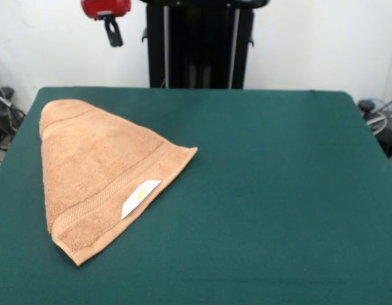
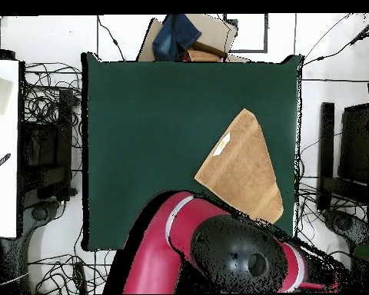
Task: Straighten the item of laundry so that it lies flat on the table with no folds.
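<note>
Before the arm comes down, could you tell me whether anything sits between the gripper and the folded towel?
Nothing visible does. The gripper hangs raised beyond the table's far edge, and only bare green cloth lies around the towel.

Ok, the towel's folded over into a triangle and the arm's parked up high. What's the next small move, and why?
Probably bring the gripper down toward the towel corner beside the white label. The towel lies folded into a triangle on the table, and that free corner looks easiest to peel back. The gripper hangs well above, away from the cloth.

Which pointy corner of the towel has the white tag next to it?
The corner of the towel nearest the camera in the front view; the white label sits on that edge. The rounded far end has none.
</note>
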Robot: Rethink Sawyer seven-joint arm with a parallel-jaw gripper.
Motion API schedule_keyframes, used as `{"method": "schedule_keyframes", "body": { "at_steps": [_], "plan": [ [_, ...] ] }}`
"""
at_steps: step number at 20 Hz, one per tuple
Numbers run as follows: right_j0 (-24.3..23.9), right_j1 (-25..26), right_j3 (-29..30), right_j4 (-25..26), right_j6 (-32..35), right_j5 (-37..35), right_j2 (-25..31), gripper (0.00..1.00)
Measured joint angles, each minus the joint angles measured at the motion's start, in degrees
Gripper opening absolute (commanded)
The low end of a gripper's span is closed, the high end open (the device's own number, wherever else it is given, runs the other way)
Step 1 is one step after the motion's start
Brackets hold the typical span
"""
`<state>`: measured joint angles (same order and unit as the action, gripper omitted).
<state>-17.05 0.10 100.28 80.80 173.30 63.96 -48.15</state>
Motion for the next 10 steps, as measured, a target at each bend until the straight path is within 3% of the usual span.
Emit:
{"method": "schedule_keyframes", "body": {
  "at_steps": [10],
  "plan": [
    [-0.3, -4.1, 0.0, 6.5, 0.2, 0.6, 4.4, 0.00]
  ]
}}
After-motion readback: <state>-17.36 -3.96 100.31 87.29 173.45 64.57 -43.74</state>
